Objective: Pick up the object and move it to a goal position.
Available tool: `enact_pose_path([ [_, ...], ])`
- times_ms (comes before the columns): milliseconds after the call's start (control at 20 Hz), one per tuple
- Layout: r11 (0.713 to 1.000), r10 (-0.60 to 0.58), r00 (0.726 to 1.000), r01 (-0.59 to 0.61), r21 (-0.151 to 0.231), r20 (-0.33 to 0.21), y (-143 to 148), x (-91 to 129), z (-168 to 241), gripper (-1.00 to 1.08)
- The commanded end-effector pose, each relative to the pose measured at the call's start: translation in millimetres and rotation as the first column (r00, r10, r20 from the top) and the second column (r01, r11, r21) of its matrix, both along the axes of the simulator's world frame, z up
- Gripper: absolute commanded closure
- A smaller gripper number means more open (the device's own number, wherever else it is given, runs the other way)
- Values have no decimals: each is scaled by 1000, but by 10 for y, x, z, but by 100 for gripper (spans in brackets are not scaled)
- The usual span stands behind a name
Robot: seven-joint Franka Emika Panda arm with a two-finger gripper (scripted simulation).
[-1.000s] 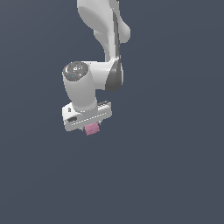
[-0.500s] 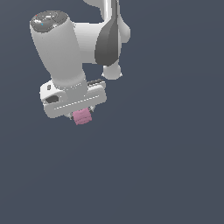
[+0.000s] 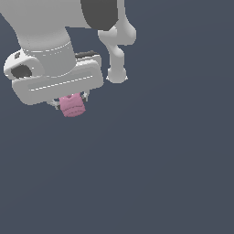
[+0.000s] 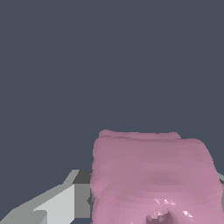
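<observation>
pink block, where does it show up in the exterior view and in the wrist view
Exterior view: the pink block sits in the upper left of the picture, just under the white gripper, held between its fingers.
Wrist view: the same block fills the lower right of the picture, very close to the camera.
Shared landmark: a grey-white gripper finger right beside the block.

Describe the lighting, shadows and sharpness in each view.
Exterior view: flat, even light, no cast shadows on the plain grey backdrop; the tool and pink block look crisp. Wrist view: the block looms large, its faceted surface showing small bright highlights.
</observation>
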State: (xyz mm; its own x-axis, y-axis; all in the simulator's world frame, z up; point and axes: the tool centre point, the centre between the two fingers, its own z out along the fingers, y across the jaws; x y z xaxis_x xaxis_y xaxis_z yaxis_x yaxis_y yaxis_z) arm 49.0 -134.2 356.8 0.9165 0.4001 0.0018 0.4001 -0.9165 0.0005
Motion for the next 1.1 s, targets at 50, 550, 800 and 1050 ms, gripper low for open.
enact_pose_path([
  [50, 1000, 0, 1000, 0, 0, -2, -48, 39, 257, 108],
  [550, 1000, 0, 1000, 0, 0, -2, -128, 121, 675, 108],
  [800, 1000, 0, 1000, 0, 0, -2, -144, 141, 754, 108],
  [1050, 1000, 0, 1000, 0, 0, -2, -149, 148, 777, 108],
])
